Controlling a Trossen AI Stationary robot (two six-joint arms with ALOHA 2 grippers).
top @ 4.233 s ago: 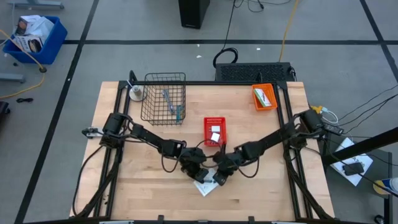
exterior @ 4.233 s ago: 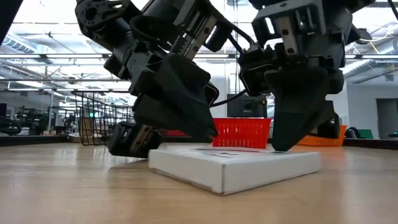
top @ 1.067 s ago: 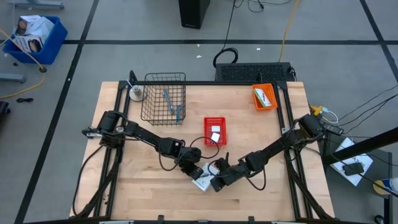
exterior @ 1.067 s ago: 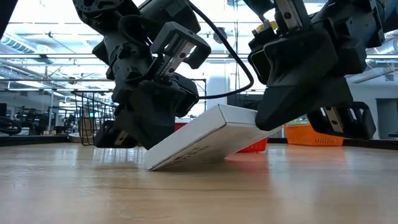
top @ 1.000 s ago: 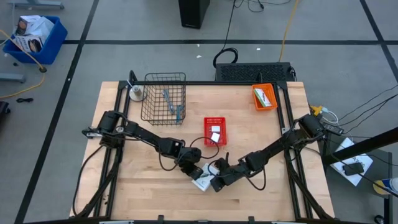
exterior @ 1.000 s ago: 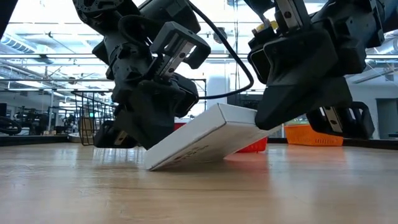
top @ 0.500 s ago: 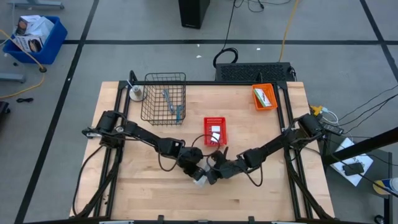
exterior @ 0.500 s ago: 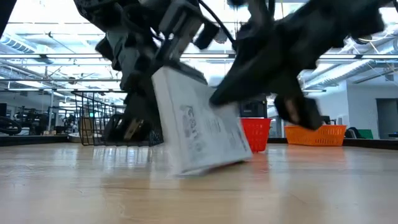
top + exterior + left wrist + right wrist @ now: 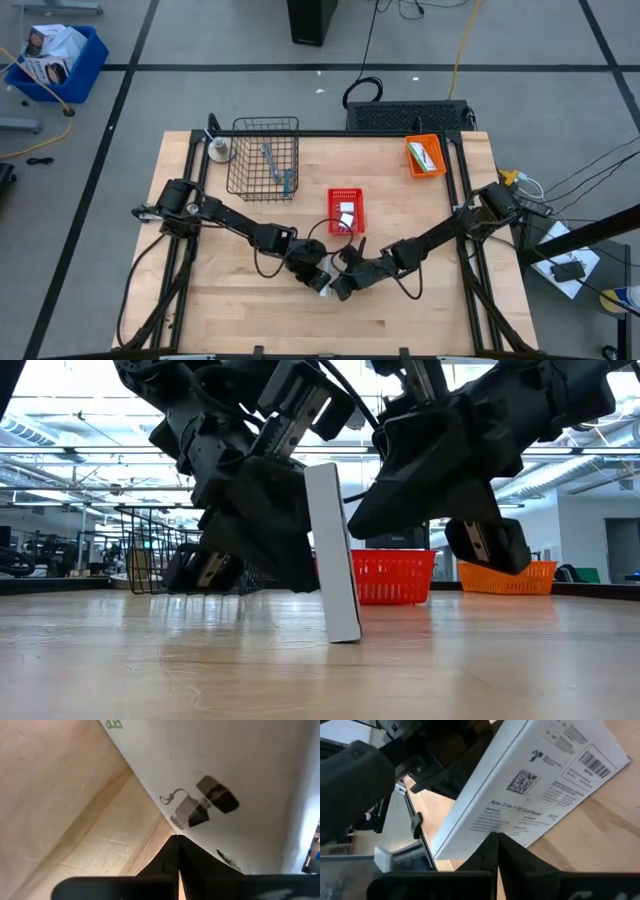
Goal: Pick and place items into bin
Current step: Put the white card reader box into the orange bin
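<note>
Packet [image 9: 333, 550] stands on edge between both closed hands — its barcode shows only in right wrist view.

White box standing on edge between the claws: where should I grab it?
Grip the white box across its two broad faces near the free top edge, coming from above. It stands almost upright on a narrow edge, so it is thin there; both shut claws only press its faces.
</note>
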